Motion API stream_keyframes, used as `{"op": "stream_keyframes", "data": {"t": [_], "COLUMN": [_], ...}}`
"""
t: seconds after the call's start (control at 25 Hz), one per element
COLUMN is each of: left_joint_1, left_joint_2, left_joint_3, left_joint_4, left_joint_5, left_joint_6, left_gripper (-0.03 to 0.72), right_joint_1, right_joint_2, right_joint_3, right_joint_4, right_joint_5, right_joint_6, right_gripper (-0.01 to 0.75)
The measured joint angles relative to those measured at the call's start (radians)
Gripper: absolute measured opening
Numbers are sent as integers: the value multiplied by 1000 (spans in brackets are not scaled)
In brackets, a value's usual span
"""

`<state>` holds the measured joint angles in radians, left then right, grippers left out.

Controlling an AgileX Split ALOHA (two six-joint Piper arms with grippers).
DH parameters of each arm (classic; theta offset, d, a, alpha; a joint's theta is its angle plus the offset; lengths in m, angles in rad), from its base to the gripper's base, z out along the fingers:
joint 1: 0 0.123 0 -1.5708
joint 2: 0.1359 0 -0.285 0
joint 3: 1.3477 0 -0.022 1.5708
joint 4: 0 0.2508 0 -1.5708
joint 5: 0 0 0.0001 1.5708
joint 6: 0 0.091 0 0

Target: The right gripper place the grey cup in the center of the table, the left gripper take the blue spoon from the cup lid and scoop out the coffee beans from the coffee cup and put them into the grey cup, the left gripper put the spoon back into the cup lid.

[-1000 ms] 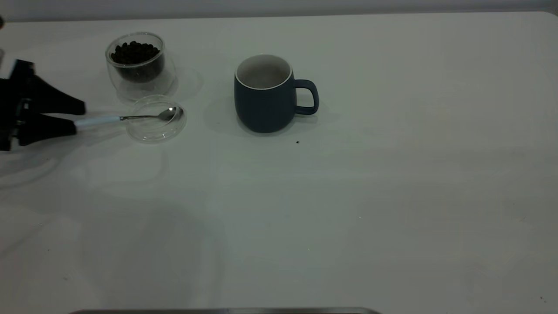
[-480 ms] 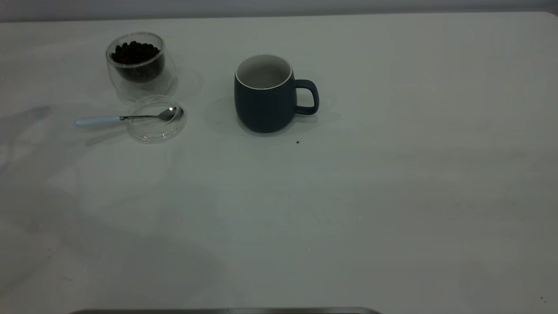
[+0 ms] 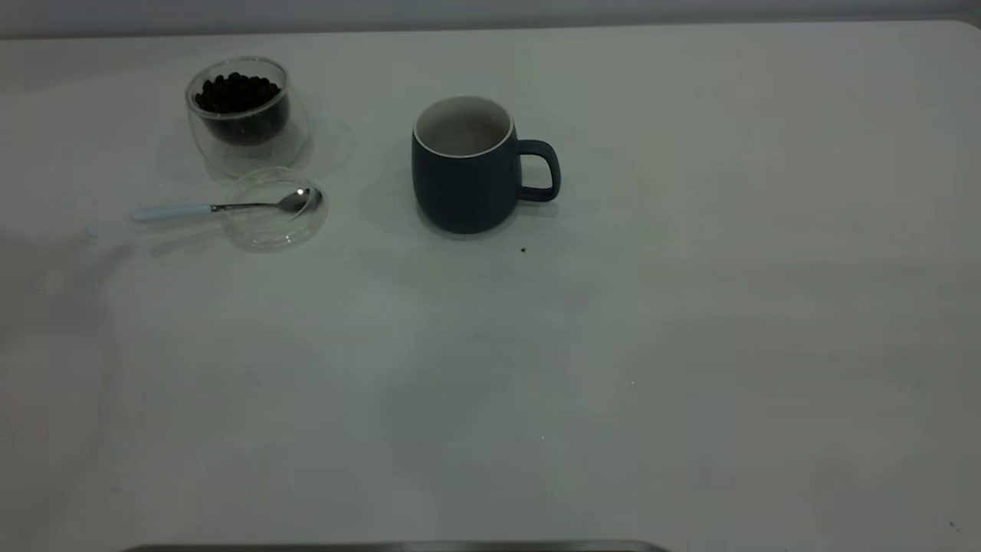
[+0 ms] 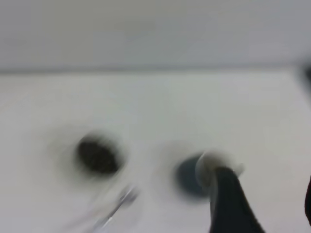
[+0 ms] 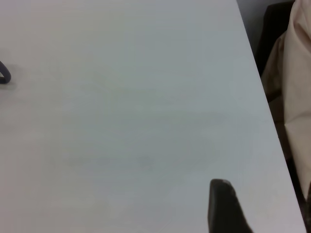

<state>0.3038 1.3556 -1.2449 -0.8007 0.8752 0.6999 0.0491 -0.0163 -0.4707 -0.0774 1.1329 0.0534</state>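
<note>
The grey cup (image 3: 464, 165) stands upright near the middle of the table (image 3: 613, 345), handle to the right. At the back left is the coffee cup (image 3: 241, 115), full of coffee beans (image 3: 236, 92). In front of it the blue spoon (image 3: 172, 211) lies with its bowl in the cup lid (image 3: 274, 222) and its handle sticking out left. Neither gripper shows in the exterior view. In the blurred left wrist view my left gripper (image 4: 267, 204) is open and empty, well back from the grey cup (image 4: 189, 174) and coffee cup (image 4: 97, 155). My right gripper (image 5: 265, 204) is open over bare table.
A tiny dark speck (image 3: 523, 249) lies on the table just in front of the grey cup. In the right wrist view the table's edge (image 5: 265, 97) runs close by, with beige fabric (image 5: 299, 73) and a dark shape beyond it.
One second ago my left gripper stood open at the spoon's handle at the exterior view's left edge. It has since pulled back out of that view. The spoon stays on the lid.
</note>
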Motion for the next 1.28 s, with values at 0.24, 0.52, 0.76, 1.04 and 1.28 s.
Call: {"op": "stream_keyframes", "data": {"t": [0.24,0.52,0.76,1.04,1.28], "left_joint_1": [-145,-159,-163,-256,-312], "left_joint_2": [-299,-581,-855,-1026,-1093], "left_joint_3": [9,50,232,539,726], "left_joint_4": [640,714,695,689,744], "left_joint_5": [212,291,291,291,284], "left_joint_6": [-547,-692,-718,-659,-601], "left_gripper": [441,441,441,441,438], "right_joint_1": [0,0,0,0,0], "right_joint_2": [0,0,0,0,0], "right_joint_3": [0,0,0,0,0], "right_joint_4": [0,0,0,0,0], "right_joint_5": [0,0,0,0,0], "right_joint_6": [0,0,0,0,0], "right_gripper": [362,362,362,362,362]}}
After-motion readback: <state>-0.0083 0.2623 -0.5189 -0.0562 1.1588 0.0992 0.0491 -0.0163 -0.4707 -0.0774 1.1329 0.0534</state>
